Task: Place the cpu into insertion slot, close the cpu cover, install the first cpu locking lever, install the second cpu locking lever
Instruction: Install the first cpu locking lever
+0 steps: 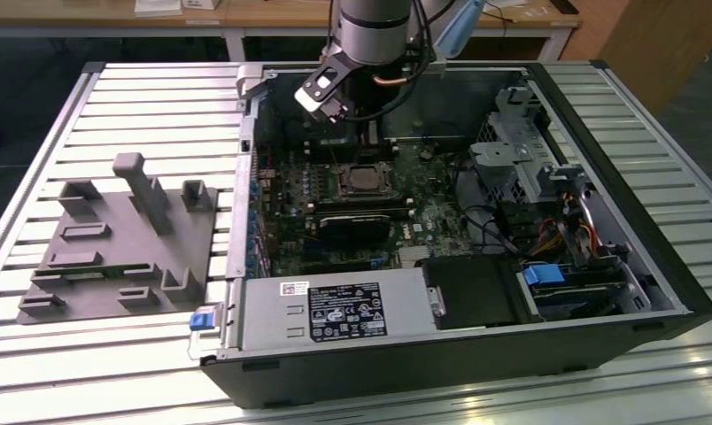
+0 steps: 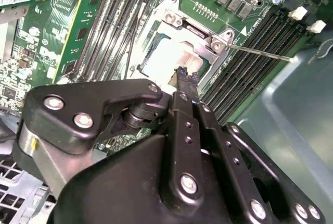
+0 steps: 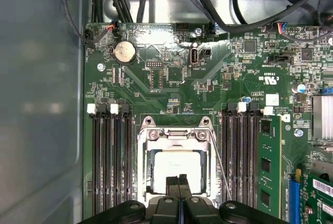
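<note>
Slatted table carries an open computer case (and a grey fixture).

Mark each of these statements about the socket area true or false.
1. The cpu lies in the insertion slot. True.
2. The gripper is wide open. False: its fingers are pressed together, shut.
3. The cpu cover frames the cpu's pale face. True.
4. The gripper grips the cpu. False: its shut tips hold nothing.
5. The grey fixture lies on the motherboard. False: it stands on the slatted table, at the exterior view's left.
</note>
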Controlling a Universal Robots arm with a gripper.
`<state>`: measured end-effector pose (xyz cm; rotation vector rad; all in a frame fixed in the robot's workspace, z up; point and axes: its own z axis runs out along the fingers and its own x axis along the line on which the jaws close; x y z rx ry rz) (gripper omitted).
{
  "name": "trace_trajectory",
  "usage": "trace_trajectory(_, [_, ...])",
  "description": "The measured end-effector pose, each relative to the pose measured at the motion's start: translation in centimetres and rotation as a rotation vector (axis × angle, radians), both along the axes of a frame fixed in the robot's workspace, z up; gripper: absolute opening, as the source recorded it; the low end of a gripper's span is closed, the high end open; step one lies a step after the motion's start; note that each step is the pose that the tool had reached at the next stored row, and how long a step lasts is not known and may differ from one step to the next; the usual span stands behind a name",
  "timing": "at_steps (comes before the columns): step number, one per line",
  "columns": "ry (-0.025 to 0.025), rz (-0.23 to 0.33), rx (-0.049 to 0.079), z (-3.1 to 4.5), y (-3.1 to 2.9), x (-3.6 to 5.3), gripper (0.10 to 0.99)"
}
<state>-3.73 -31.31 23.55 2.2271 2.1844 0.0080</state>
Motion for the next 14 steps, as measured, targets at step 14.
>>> trace_trajectory(14, [-0.0018, 0.0, 0.0, 1.99, 0.0, 0.0, 0.106])
